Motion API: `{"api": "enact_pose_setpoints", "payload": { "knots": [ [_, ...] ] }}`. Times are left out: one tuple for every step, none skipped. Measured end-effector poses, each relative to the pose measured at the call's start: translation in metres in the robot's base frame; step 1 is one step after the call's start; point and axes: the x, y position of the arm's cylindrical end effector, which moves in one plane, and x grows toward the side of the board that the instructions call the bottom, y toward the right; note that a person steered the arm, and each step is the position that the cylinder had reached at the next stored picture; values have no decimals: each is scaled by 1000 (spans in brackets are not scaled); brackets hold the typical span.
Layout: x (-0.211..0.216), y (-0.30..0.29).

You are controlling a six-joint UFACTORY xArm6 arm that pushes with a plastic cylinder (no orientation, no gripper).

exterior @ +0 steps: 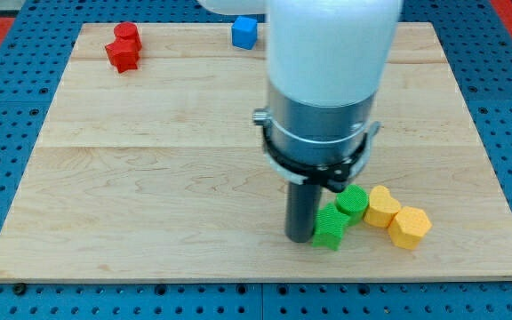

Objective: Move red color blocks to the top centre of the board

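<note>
- Nearest, at bottom right: tip (300,238) touching green star-shaped block (330,227); then green round block (353,201), yellow heart-shaped block (381,206), yellow hexagonal block (410,226).
- Far off at top left, well apart from tip: two touching red blocks (124,47).
- Top centre: blue cube (244,32).
- Beneath: pale wooden board (149,178) on blue pegboard (7,133).

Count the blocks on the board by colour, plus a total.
Red: 2, red blocks touching, at the view's top left
Blue: 1, blue block at the view's top
Green: 2, green blocks beside my tip
Yellow: 2, yellow blocks right of the green
Total: 7
</note>
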Motion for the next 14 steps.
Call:
{"api": "enact_pose_setpoints", "payload": {
  "knots": [
    [-1, 24],
    [-13, -34],
    [-72, -68],
    [-132, -74],
    [-148, -112],
    [-143, -175],
    [-143, -244],
    [-159, -326],
    [-226, -354],
    [-256, -354],
    [-287, -283],
    [-291, -225],
    [-290, -223],
    [-295, -264]
  ]
}}
